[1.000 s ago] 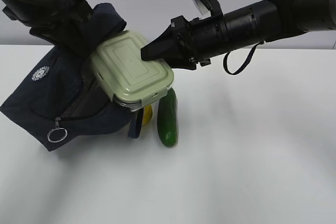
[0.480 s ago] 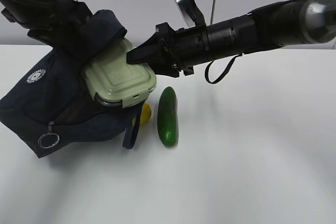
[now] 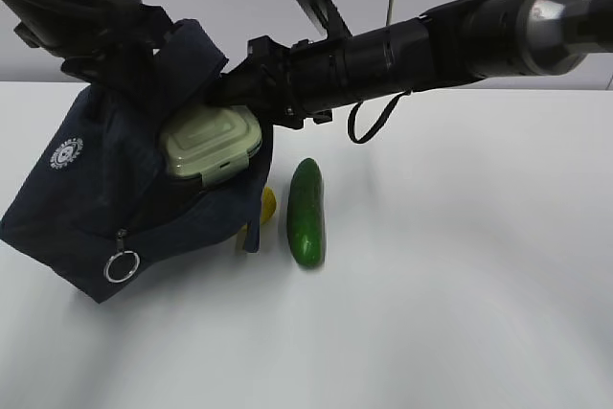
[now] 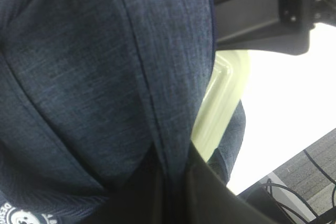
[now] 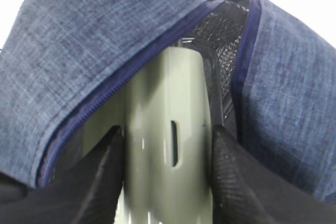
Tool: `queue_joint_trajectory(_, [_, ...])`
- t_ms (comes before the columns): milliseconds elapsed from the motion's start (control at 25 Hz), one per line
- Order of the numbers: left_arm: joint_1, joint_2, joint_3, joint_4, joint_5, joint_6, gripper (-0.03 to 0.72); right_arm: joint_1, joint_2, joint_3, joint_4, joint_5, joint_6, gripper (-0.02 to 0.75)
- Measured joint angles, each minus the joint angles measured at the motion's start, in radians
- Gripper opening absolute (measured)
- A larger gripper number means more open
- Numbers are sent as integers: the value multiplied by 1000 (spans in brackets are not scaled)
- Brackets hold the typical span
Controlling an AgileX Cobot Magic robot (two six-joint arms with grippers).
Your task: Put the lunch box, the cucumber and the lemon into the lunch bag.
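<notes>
White table (image 3: 460, 313), pale grey wall (image 3: 239, 7) behind.

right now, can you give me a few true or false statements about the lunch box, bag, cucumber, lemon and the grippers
1. The right gripper holds the lunch box at the mouth of the bag. True.
2. The cucumber is inside the bag. False: it lies on the table beside the bag.
3. The lunch box is partly in the bag. True.
4. The lemon sits on the lunch box. False: it is on the table between the bag and the cucumber.
5. The bag's ring pull hangs at its front. True.
</notes>
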Motion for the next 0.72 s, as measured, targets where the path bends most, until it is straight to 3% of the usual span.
queue_joint_trajectory(720, [0, 10, 0, -27, 15, 22, 4, 109, 142, -81, 99, 0, -9, 367])
